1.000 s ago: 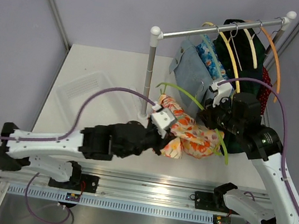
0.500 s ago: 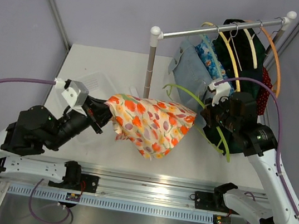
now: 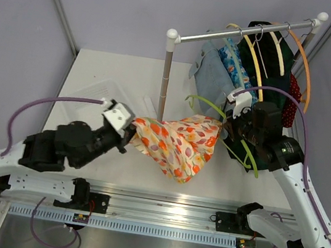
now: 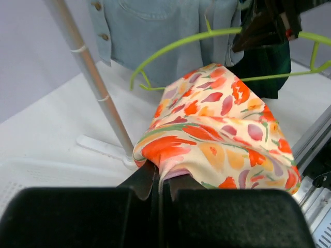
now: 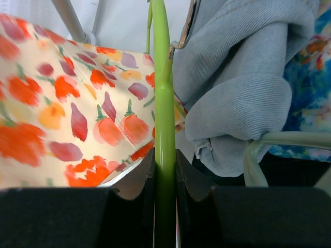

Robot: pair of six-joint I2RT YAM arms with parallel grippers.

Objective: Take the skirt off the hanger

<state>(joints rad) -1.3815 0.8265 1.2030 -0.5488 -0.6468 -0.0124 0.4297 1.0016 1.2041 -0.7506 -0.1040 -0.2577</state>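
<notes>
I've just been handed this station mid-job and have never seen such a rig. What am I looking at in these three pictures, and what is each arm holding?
Two robot arms are bolted at the near edge of a white table. The wide picture looks down from above and behind them. The other two come from a camera on each wrist, looking out at whatever that arm grips. The left end effector is shut on one edge of the flowered skirt, which stretches across to the right. The right end effector is shut on the green hanger. Behind stands a clothes rack with other garments. Whether the skirt is clipped to the hanger is unclear.
</notes>
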